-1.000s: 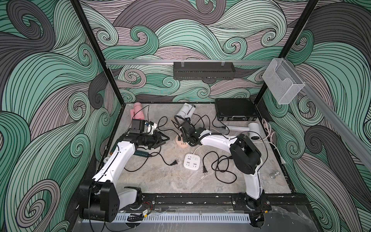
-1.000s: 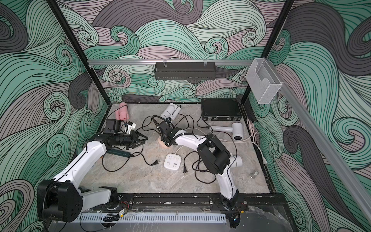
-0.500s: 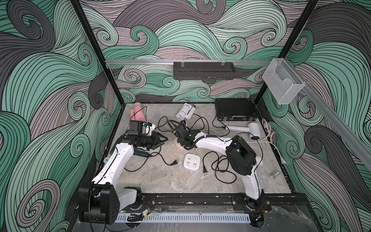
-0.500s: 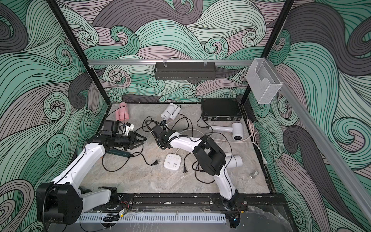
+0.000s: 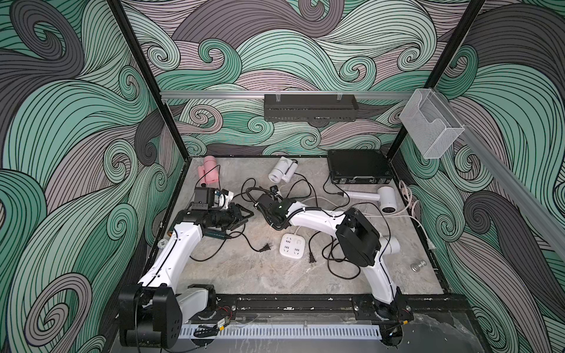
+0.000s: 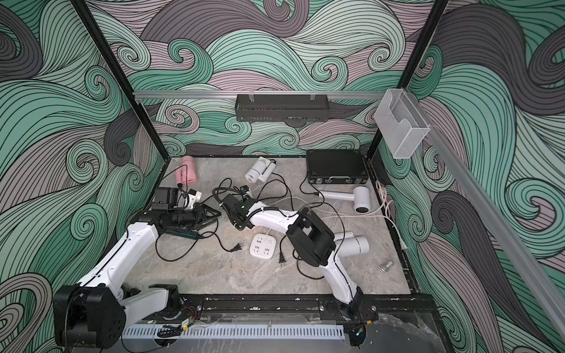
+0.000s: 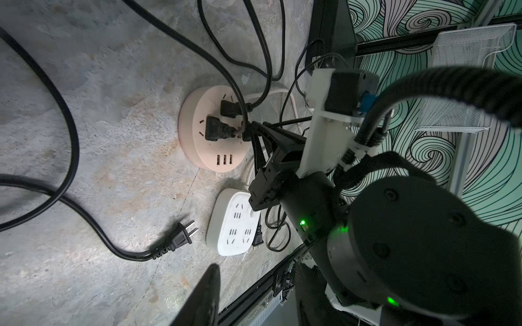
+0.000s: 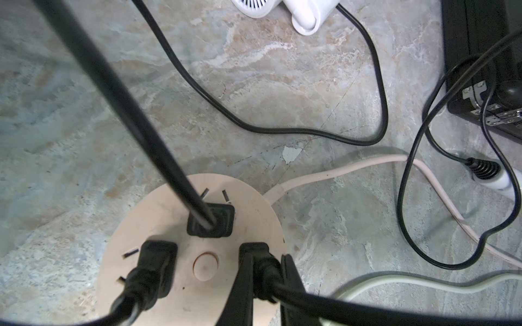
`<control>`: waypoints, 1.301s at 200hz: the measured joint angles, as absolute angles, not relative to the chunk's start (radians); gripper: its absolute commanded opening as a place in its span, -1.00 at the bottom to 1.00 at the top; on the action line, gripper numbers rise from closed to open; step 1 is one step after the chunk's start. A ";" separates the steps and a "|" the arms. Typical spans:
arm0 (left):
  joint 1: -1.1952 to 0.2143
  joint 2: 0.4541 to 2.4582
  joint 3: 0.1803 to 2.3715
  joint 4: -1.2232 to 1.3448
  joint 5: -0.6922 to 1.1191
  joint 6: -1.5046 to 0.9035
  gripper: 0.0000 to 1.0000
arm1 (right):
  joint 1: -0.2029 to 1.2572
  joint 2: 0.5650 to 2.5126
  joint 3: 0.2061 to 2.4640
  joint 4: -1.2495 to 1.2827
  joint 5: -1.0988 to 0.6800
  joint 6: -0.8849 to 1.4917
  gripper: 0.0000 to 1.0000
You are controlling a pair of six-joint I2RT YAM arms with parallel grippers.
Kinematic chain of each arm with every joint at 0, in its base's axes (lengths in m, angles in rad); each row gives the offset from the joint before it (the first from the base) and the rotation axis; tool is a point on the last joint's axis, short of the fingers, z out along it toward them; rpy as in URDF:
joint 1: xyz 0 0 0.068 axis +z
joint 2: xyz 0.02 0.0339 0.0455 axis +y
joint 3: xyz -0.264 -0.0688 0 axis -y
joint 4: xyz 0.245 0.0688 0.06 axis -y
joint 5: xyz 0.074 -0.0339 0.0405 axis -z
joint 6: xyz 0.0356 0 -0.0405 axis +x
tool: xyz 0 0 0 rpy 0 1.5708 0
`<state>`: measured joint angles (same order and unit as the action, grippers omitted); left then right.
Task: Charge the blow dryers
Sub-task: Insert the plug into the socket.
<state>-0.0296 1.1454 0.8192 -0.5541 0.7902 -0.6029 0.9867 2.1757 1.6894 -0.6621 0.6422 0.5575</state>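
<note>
My right gripper (image 8: 267, 271) is shut on a black plug (image 8: 258, 254) that stands on the face of the round peach hub (image 8: 169, 225), beside two other plugs seated there. How deep its prongs sit is hidden. My left gripper (image 7: 257, 271) hovers open and empty to the left, watching the hub (image 7: 197, 113). The blow dryers lie around: pink (image 5: 209, 172) at the back left, white (image 5: 282, 171) at the back, white (image 5: 382, 198) at the right, light grey (image 5: 389, 246) under my right arm, dark green (image 5: 215, 234) under my left arm.
A square white hub (image 5: 292, 246) lies mid-table with two loose plugs (image 5: 265, 247) (image 5: 312, 259) beside it. Black cords loop across the middle. A black case (image 5: 357, 166) sits at the back right; a small metal piece (image 5: 417, 266) lies near the right edge.
My right arm has shifted left and lowered onto the peach hub with the plug held. The left arm has barely moved.
</note>
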 measured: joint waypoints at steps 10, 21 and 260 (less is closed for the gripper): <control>-0.027 1.140 0.807 -0.548 0.790 -0.603 -0.15 | 0.997 2.176 1.683 -0.664 0.656 0.559 -1.00; -0.026 1.132 0.795 -0.541 0.789 -0.603 -0.15 | 1.006 2.175 1.674 -0.658 0.672 0.560 -1.00; 0.034 1.018 0.736 -0.560 0.796 -0.563 -0.15 | 1.002 2.197 1.686 -0.711 0.628 0.728 -1.00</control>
<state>0.0338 1.0180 0.7364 -0.5598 0.7959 -0.5632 1.0016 2.1967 1.6855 -0.7109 0.6281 0.7280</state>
